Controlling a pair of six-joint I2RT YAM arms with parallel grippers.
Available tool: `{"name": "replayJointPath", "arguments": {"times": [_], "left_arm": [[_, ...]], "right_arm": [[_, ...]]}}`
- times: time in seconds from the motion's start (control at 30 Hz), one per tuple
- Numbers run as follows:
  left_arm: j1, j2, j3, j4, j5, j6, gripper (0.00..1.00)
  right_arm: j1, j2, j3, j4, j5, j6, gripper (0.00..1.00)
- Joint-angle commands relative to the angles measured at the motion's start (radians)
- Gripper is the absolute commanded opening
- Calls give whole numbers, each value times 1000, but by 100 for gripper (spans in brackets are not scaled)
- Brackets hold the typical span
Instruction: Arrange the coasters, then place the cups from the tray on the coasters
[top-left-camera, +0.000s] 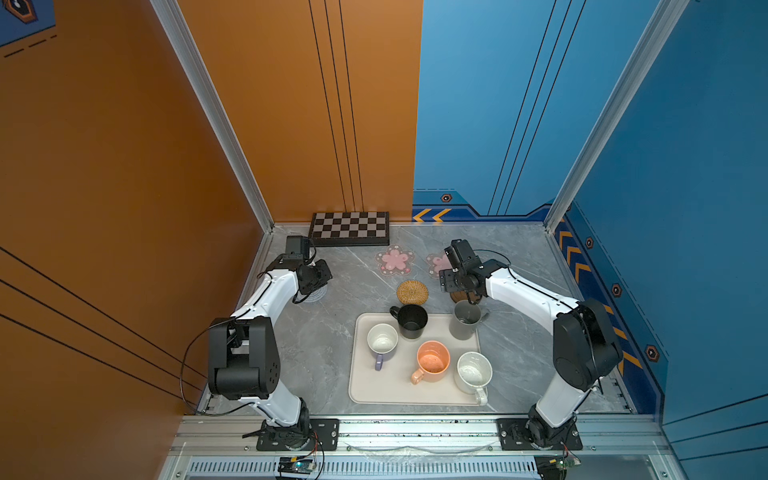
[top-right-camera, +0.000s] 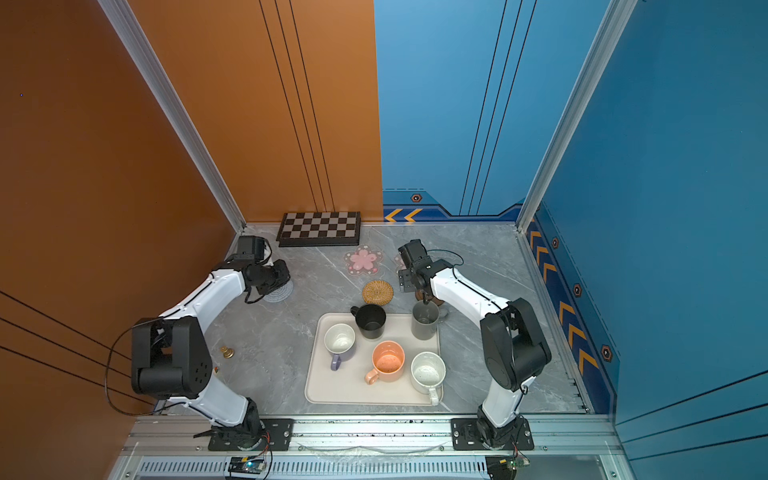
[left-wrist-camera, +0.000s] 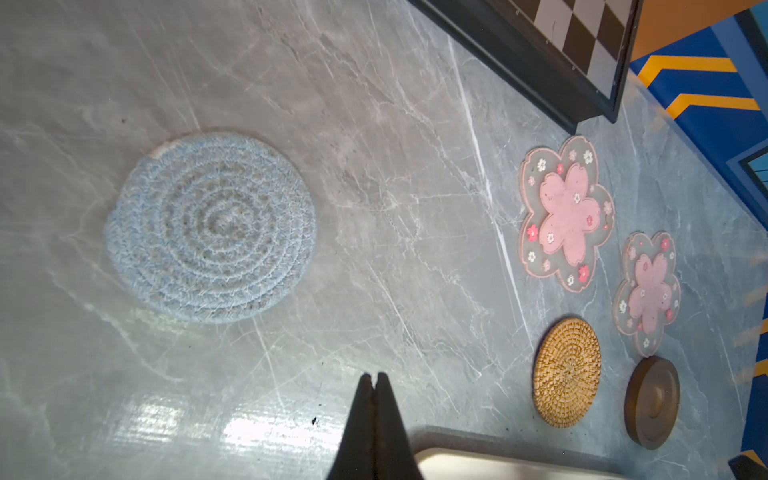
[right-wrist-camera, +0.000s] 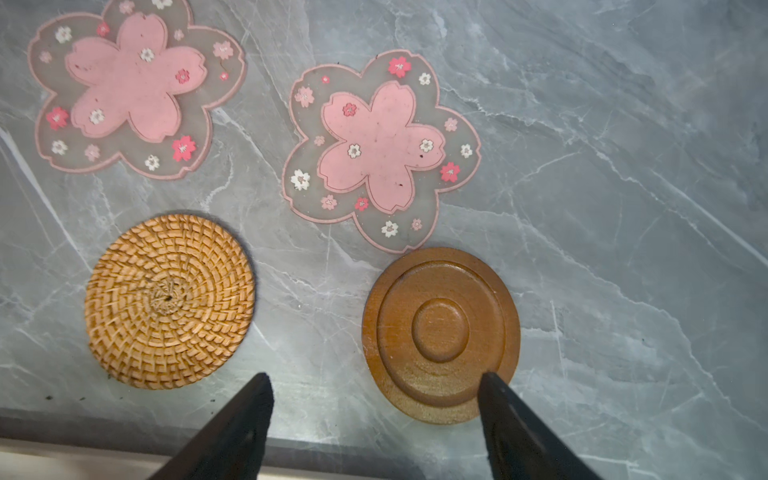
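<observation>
Tray (top-left-camera: 386, 390): cream, low-rimmed, flat on the near middle of the worktop; all five cups in it, upright.
Cups, far row: black (top-left-camera: 411, 320) at the far edge, grey (top-left-camera: 464, 320) at the far right corner.
Cups, near rows: lavender (top-left-camera: 382, 338) on the left, orange (top-left-camera: 433, 360) in the middle, white speckled (top-left-camera: 473, 372) at the near right.
Cup contents: nothing clearly seen inside.
Coasters: all bare on the worktop, beyond the tray.
Pink flowers: one (right-wrist-camera: 133, 79) and another (right-wrist-camera: 380, 149) side by side, apart.
Rattan (right-wrist-camera: 168, 301): just beyond the black cup, beside the wooden one.
Wooden (right-wrist-camera: 440, 332): brown, round, touching or almost touching the second flower's edge.
Blue woven (left-wrist-camera: 210, 226): alone on the left, well apart from the rest.
Left claw (left-wrist-camera: 374, 380): closed, empty, above the worktop near the blue coaster.
Right claw (right-wrist-camera: 376, 379): jaws apart, gripping nothing, one tip over the wooden coaster's rim; contact impossible to tell.
Worktop (top-left-camera: 324, 353): grey marble pattern, glossy.
Checkered board (top-left-camera: 350, 228): at the far edge, against the wall.
Room: orange wall (top-left-camera: 124, 166) left and back, blue wall (top-left-camera: 478, 104) back and right.
</observation>
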Motion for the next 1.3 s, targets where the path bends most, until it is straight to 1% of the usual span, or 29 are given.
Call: {"name": "replayJointPath", "arguments": {"times": [0.0,0.1,0.17,0.27,0.37,0.53,0.87,1.07,1.27], "left_arm": [[-10,-38,-25,-28,11,3,5],[-17,-41,-41,-27,8,3,5],[-18,-37,-51,-27,7,4,5],[-22,-31,-57,-27,5,4,5],[-26,-15,-52,-26,6,5,5],[-35,11,-41,-27,3,5,5],[-52,36,-36,-27,3,7,4],[-55,34,-41,-27,4,7,4],[-55,30,-41,-28,6,6,4]], "right_arm": [[4,50,47,-31,-28,-3,68],[-1,92,69,-31,-48,3,57],[-5,112,75,-31,-45,16,54],[-19,133,75,-33,-59,39,52],[-25,152,76,-42,-74,50,51],[-25,166,73,-52,-64,58,51],[-31,168,71,-77,16,63,52],[-53,194,74,-83,-1,77,52],[-52,224,79,-91,-24,78,54]]}}
